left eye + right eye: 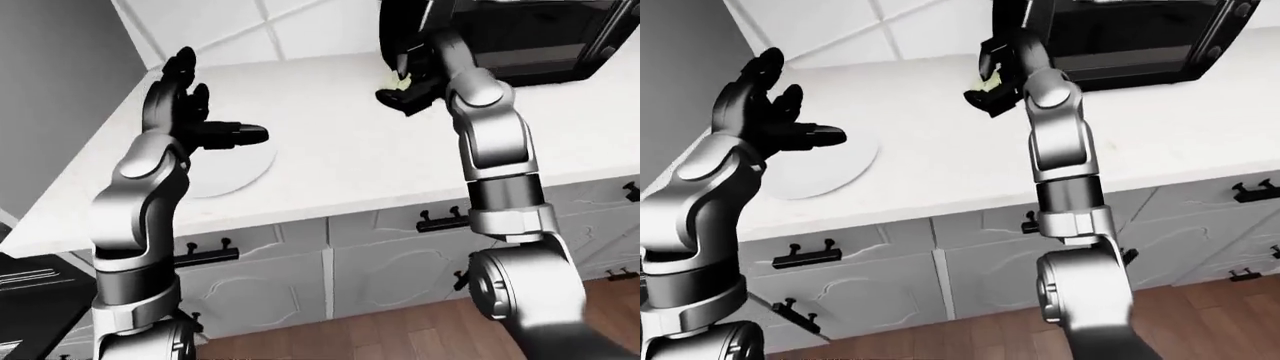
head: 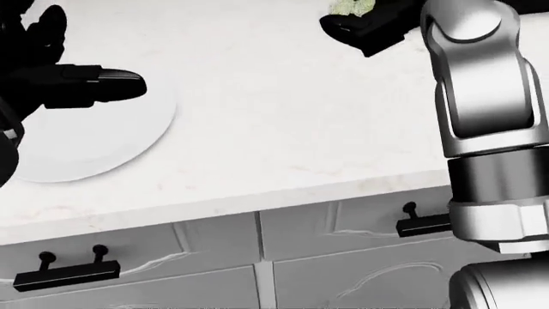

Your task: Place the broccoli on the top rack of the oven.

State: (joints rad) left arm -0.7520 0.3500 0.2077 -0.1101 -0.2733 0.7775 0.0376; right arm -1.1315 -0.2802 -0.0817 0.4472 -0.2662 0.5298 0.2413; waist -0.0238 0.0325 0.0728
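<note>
- The two eye views take in a dark box standing on the counter [image 1: 350, 150] just beyond the right hand [image 1: 1002, 75]; the head view looks down too steeply to show this box, apart from a dark sliver at its top right corner.
- The head view gives the closest look at the broccoli [image 2: 352, 6]: a pale green lump at the top edge, sitting in the black fingers of the right hand, which curl round it from below and from the side.
- In the eye views the broccoli shows only as a small yellow-green patch inside that clenched hand, raised above the counter and near the dark box's left edge.
- The right arm [image 1: 490, 142] rises steeply from the shoulder at the bottom of the eye views, forearm nearly upright and the wrist bent toward the dark box.
- The left hand [image 1: 190, 112] is lifted, with its fingers spread wide and upright and one finger jutting sideways toward the right hand; it holds nothing.
- A white plate [image 2: 94, 141] lies flat on the counter just under and beside the left hand, well apart from the right hand.
- Only the eye views show the wood floor [image 1: 1200, 315] and the full row of grey cabinet doors [image 1: 400, 262] with black handles below both hands.
</note>
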